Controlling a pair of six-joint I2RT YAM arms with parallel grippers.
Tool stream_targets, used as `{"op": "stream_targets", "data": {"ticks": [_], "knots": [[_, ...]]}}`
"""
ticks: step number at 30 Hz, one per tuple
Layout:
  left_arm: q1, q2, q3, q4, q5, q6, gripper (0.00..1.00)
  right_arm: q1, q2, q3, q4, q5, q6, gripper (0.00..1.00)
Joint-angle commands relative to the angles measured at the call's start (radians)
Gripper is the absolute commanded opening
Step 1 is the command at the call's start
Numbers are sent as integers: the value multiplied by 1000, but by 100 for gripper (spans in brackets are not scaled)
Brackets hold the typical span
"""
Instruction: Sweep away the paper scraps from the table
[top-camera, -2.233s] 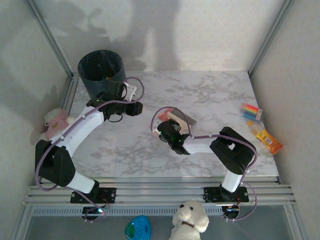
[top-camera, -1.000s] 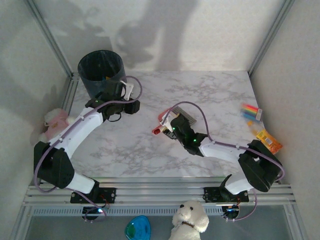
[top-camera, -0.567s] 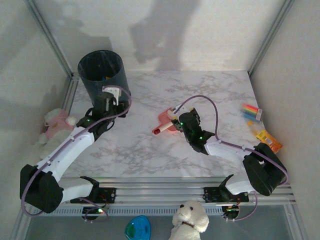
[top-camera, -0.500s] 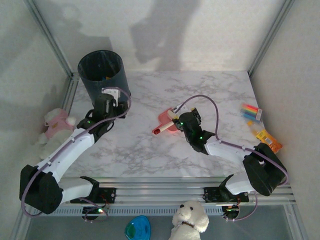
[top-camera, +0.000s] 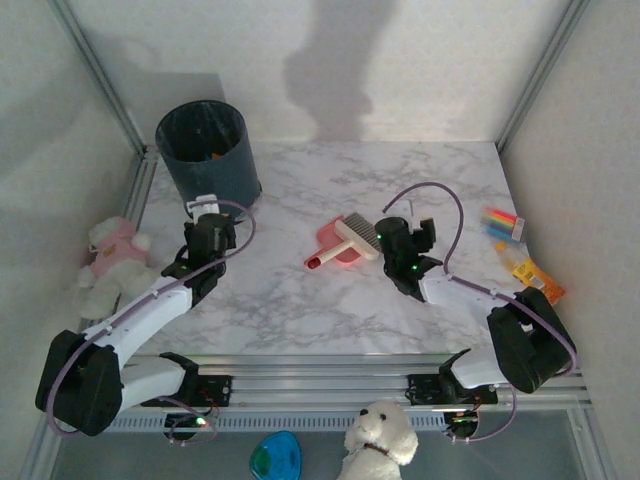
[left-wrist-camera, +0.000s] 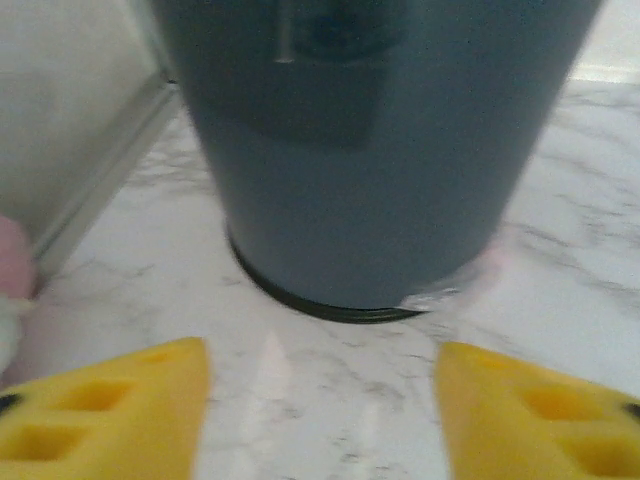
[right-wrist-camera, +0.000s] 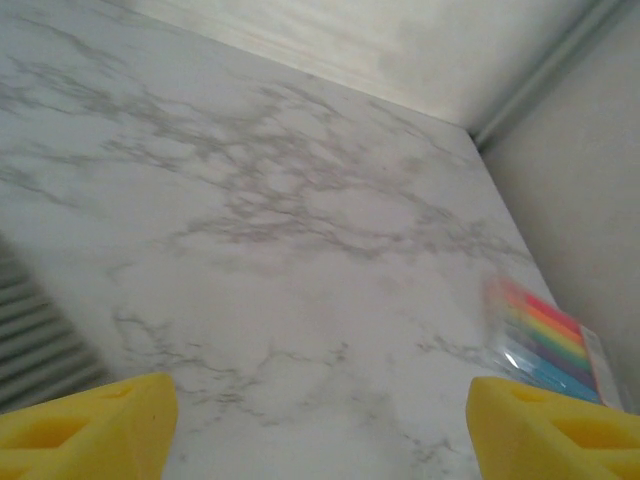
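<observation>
Both hands were empty. The left gripper (left-wrist-camera: 320, 400) held its yellow fingers (left-wrist-camera: 100, 410) wide apart, facing the dark bin (left-wrist-camera: 380, 150), and the right gripper (right-wrist-camera: 320, 410) was wider still over bare marble. At centre of the overhead frame the pink dustpan (top-camera: 325, 243) lay with the brush (top-camera: 356, 235) over its right edge, just left of the right arm's hand. Of the paper scraps (top-camera: 213, 155), an orange fleck showed inside the bin at upper left, and the table (top-camera: 300, 300) looked swept. With the job seemingly all but finished, each arm should back straight off, nudging neither bin nor brush.
</observation>
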Motion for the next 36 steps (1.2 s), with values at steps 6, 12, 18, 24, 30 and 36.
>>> {"op": "stream_targets", "data": {"ticks": [6,12,18,24,30,36], "knots": [[19,11,-80,124,-242,-13,96,-66,-24,-12,-66,111,95,85],[51,76,-103,187,-289,5,99,-109,-14,-21,-78,130,126,99],[108,119,-154,304,-211,17,100,-145,-20,-57,-45,100,142,99],[181,126,-281,546,-22,77,100,-213,-56,-128,66,-62,129,99],[277,116,-361,715,179,83,99,-297,-89,-207,214,-262,102,99],[361,128,-378,799,388,88,100,-369,-90,-296,381,-428,92,99]]}}
